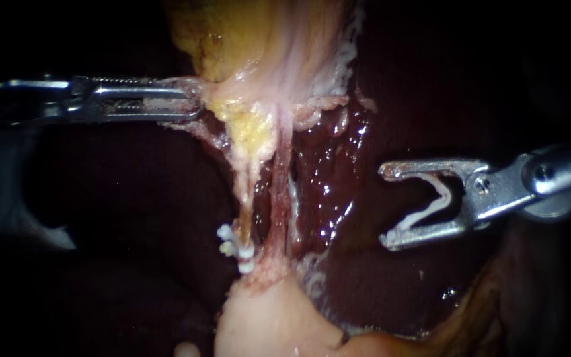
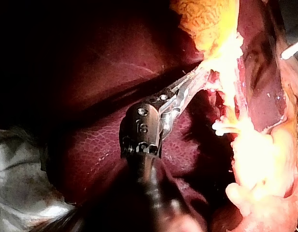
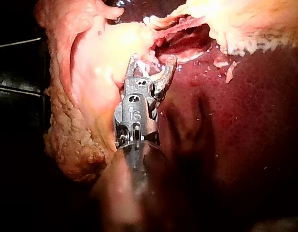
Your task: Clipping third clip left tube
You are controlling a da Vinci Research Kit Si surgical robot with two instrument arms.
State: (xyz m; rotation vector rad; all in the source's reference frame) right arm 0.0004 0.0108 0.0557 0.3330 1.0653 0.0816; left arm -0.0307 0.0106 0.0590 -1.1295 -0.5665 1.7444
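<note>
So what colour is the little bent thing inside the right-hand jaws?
White. The clip held in the right instrument shows best in the endoscope view.

Open liver point(image 1: 338, 172) before right instrument point(image 1: 385, 206); right tube point(image 1: 279, 198) screens left tube point(image 1: 247, 198).

Underlay: a pale, crumpled cloth point(image 2: 18, 183), stained dark in places (it shows in the left wrist view, at the liver's edge, and at the endoscope view's left edge).
On the cloth: the dark red liver point(image 2: 91, 145), its glossy, finely mottled surface meeting the cloth along one border.
Worktop: hidden under cloth and liver.
</note>
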